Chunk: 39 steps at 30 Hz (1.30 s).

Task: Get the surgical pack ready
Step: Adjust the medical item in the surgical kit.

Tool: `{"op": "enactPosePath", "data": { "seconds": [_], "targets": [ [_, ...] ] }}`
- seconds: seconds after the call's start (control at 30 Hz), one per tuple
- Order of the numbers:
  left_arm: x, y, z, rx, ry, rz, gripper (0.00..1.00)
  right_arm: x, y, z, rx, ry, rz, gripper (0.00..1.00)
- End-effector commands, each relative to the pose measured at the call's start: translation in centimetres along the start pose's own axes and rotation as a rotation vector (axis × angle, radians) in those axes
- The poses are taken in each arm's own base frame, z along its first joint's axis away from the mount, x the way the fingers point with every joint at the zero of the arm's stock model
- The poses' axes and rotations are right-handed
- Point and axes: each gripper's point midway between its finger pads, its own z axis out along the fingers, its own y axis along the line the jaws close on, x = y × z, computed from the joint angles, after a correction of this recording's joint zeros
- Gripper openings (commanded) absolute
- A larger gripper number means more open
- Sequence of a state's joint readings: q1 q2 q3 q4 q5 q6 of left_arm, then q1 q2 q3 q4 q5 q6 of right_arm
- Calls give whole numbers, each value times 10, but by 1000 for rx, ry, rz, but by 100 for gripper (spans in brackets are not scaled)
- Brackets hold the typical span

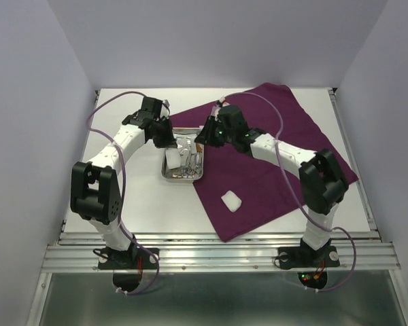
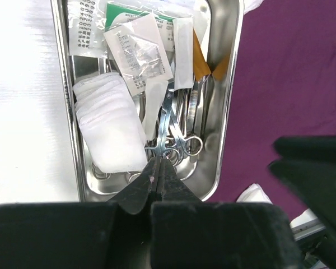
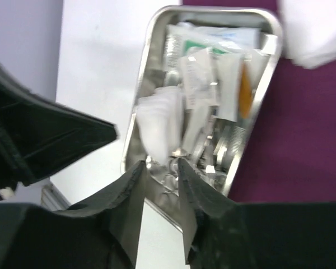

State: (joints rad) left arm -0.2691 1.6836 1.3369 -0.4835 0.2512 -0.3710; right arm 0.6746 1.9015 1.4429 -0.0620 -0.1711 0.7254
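The steel tray sits mid-tabletop at the purple cloth's left edge, holding gauze squares, clear packets, and scissors and forceps. Above it, the left gripper is pinched closed and empty. The right gripper, fingers slightly parted, seems to grip nothing. A loose gauze pad lies on the cloth near its front edge.

The top camera looks down from high above the near edge, far enough to take in the whole table; each wrist camera hangs close over the steel tray, facing down. All three views share that tray.
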Motion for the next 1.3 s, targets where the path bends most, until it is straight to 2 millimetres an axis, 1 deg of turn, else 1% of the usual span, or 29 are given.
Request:
{"op": "enactPosePath", "data": {
  "seconds": [0.0, 0.03, 0.07, 0.1, 0.13, 0.17, 0.2, 0.23, 0.27, 0.33, 0.37, 0.4, 0.43, 0.47, 0.5, 0.6, 0.63, 0.67, 0.77, 0.83, 0.97, 1.03, 1.1, 1.17, 1.27],
  "targets": [
    [-14, -8, -26, 5, -57, 39, 0, -7, -33, -30, 54, -21, 3, 38],
    [-15, -9, -31, 10, -68, 48, 0, -2, -50, -45, 80, -16, -6, 41],
    [-17, -10, -34, 12, -77, 54, 0, 6, -59, -53, 93, 13, -12, 46],
    [-19, -11, -36, 11, -83, 58, 0, 15, -63, -60, 102, 37, -27, 50],
    [-21, -12, -40, 15, -94, 63, 0, 24, -74, -73, 119, 60, -71, 53],
    [-23, -13, -43, 14, -103, 71, 0, 38, -81, -82, 140, 115, -86, 61],
    [-25, -14, -47, 12, -113, 75, 0, 48, -85, -89, 146, 148, -102, 64],
    [-27, -14, -50, 12, -120, 78, 0, 57, -88, -95, 148, 182, -114, 66],
    [-30, -16, -53, 11, -130, 82, 0, 76, -95, -107, 150, 242, -133, 70],
    [-33, -17, -56, 9, -141, 84, 0, 91, -103, -118, 167, 271, -123, 71],
    [-34, -17, -58, 9, -145, 84, 0, 97, -106, -123, 168, 278, -121, 74],
    [-37, -18, -59, 8, -151, 85, 0, 99, -103, -132, 157, 271, -121, 76],
    [-39, -19, -59, 7, -155, 82, 0, 113, -113, -137, 173, 295, -110, 79],
    [-39, -19, -59, 10, -154, 83, 0, 114, -112, -143, 169, 285, -110, 80],
    [-39, -19, -59, 10, -155, 81, 0, 124, -119, -146, 183, 302, -101, 80],
    [-38, -20, -57, 17, -146, 76, 0, 135, -125, -150, 191, 324, -82, 80],
    [-38, -20, -56, 17, -143, 76, 0, 145, -128, -150, 184, 355, -70, 80],
    [-37, -20, -55, 18, -142, 76, 0, 149, -128, -150, 173, 370, -66, 80],
    [-36, -20, -53, 18, -135, 81, 0, 168, -129, -147, 127, 431, -39, 77],
    [-36, -18, -52, 8, -134, 79, 0, 175, -132, -144, 119, 455, -29, 74],
    [-35, -18, -49, 15, -134, 68, 0, 183, -133, -141, 109, 487, -11, 60],
    [-34, -19, -49, 25, -129, 67, 0, 186, -134, -140, 105, 501, -1, 56],
    [-32, -18, -48, 20, -123, 69, 0, 190, -136, -140, 103, 514, 6, 51],
    [-32, -17, -48, 13, -125, 73, 0, 190, -137, -139, 107, 509, 9, 47],
    [-32, -15, -48, 8, -127, 75, 0, 188, -136, -137, 113, 495, 19, 36]
  ]
}}
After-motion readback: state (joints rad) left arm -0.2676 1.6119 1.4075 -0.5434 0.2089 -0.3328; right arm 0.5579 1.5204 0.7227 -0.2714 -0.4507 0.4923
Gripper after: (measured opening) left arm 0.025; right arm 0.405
